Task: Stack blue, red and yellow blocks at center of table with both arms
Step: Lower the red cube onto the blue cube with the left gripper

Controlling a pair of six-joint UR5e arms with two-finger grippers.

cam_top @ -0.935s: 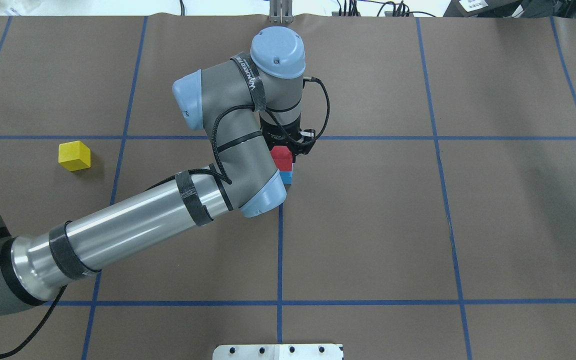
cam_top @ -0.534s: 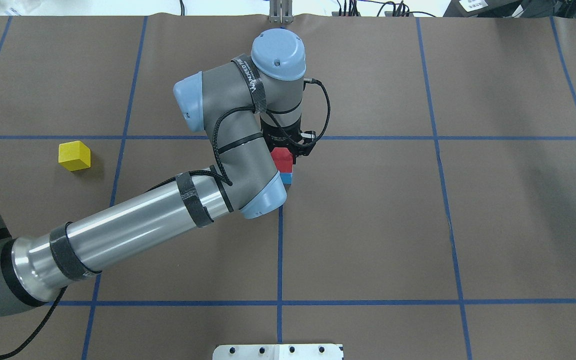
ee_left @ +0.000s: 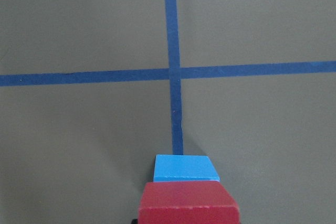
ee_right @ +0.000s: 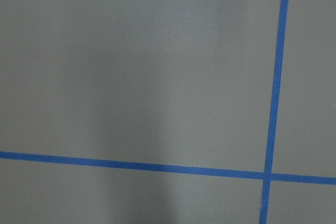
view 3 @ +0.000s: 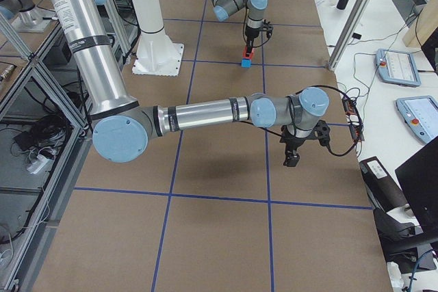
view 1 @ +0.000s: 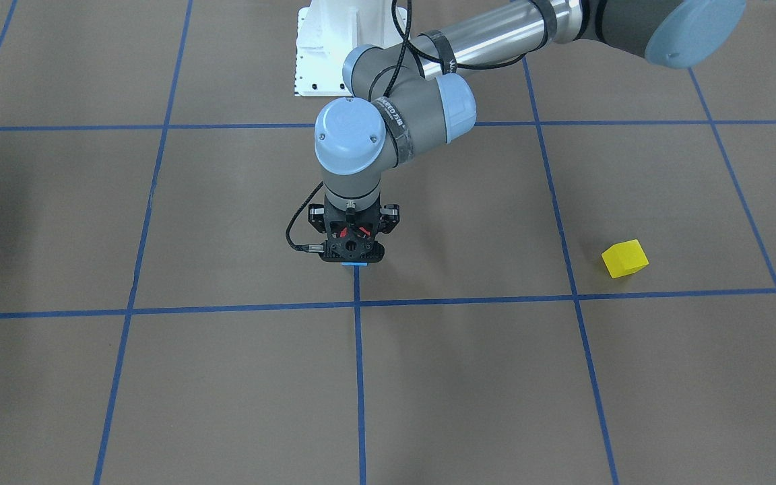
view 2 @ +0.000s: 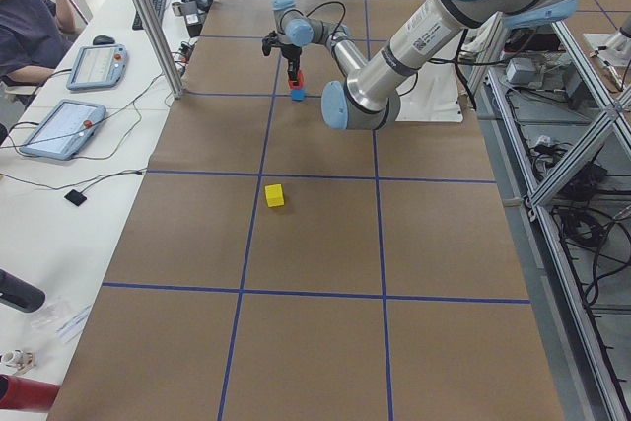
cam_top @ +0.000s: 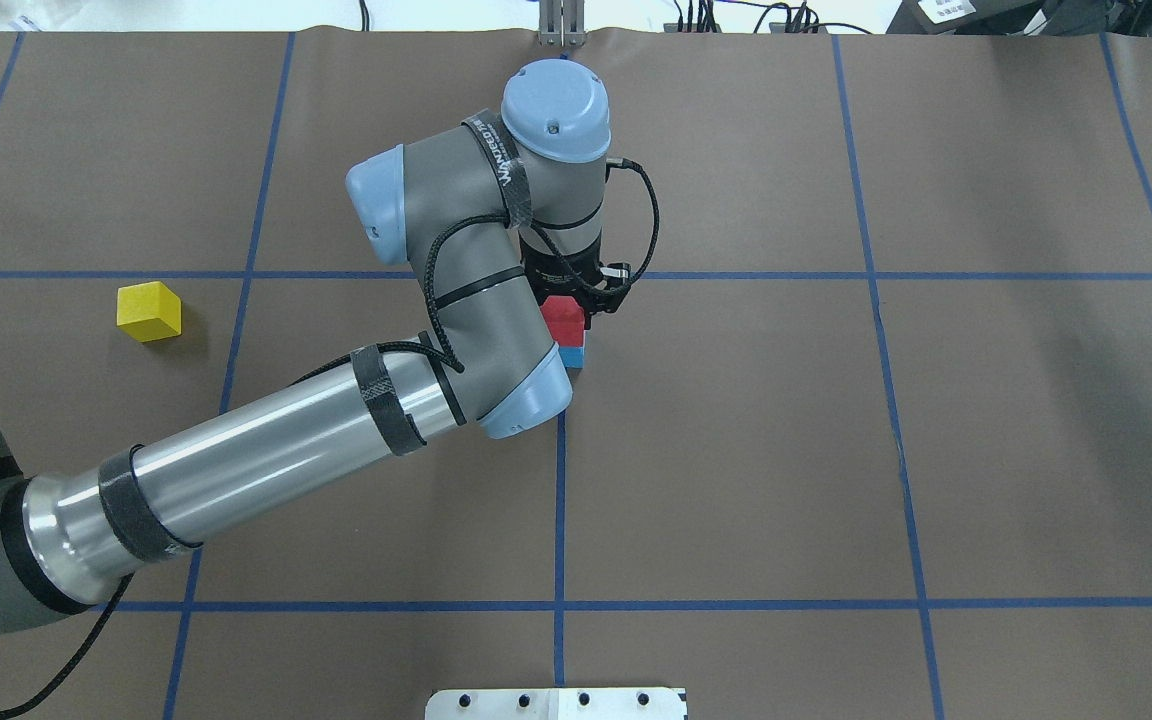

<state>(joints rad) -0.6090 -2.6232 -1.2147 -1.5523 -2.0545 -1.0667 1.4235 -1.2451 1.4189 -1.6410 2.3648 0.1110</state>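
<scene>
My left gripper (cam_top: 568, 298) stands upright at the table's center and is shut on the red block (cam_top: 564, 318). The red block sits on top of the blue block (cam_top: 573, 354). The left wrist view shows the red block (ee_left: 188, 203) close at the bottom, with the blue block (ee_left: 185, 167) under it beside a tape crossing. The yellow block (cam_top: 148, 311) lies alone on the table far to the left. My right gripper (view 3: 289, 161) hangs low over bare table, far from the blocks. I cannot tell whether it is open or shut.
Blue tape lines (cam_top: 559, 500) divide the brown table cover into squares. The white robot base plate (view 1: 324, 47) is at the near edge. Operator desks with tablets (view 2: 61, 125) lie beyond the far table edge.
</scene>
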